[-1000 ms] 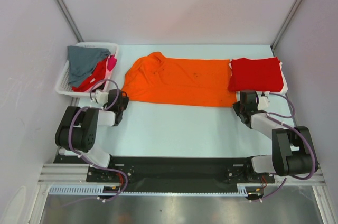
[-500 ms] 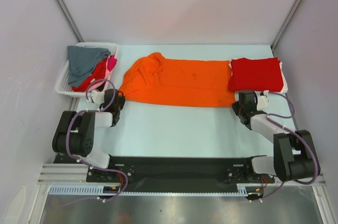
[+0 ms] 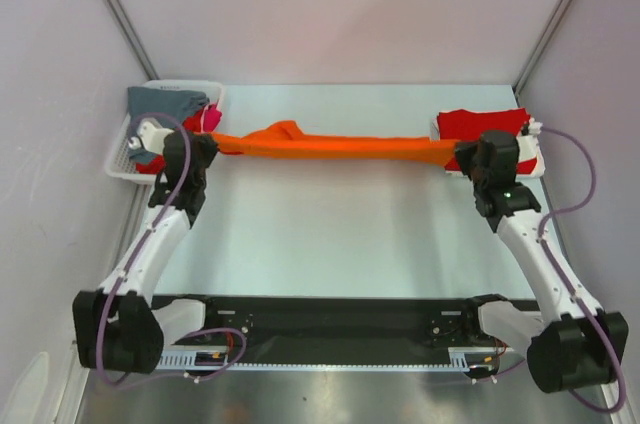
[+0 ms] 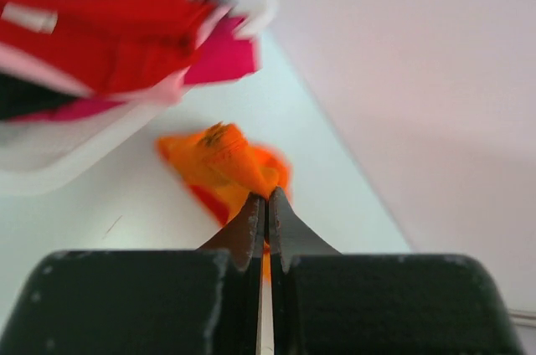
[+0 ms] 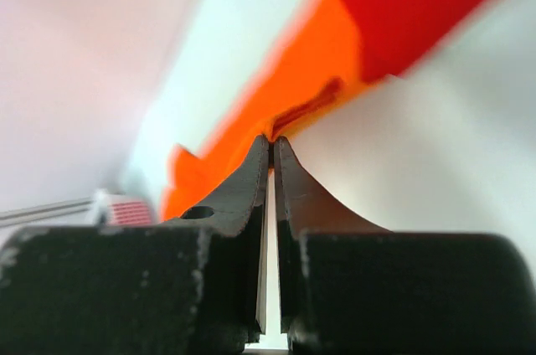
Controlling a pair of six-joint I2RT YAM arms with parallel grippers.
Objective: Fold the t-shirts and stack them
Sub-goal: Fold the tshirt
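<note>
The bright orange t-shirt [image 3: 330, 145] hangs stretched in a narrow band between both grippers, above the back of the table. My left gripper [image 3: 205, 143] is shut on its left edge, beside the basket; the left wrist view shows the cloth [image 4: 226, 162] pinched at the fingertips [image 4: 266, 198]. My right gripper [image 3: 468, 152] is shut on its right edge; the right wrist view shows orange cloth [image 5: 285, 95] at the tips [image 5: 271, 141]. A folded red t-shirt [image 3: 480, 129] lies at the back right, partly behind the right gripper. Grey [image 3: 160, 104], red and pink tees lie in the basket.
The white mesh basket [image 3: 120, 159] stands at the back left, right beside my left gripper. Side walls close in on both sides. The red tee rests on a white cloth or tray edge [image 3: 538, 159] by the right wall.
Both grippers rose from the table at the shirt's near corners and moved back, lifting the orange shirt's near edge, so the flat shirt is now a taut narrow band.
</note>
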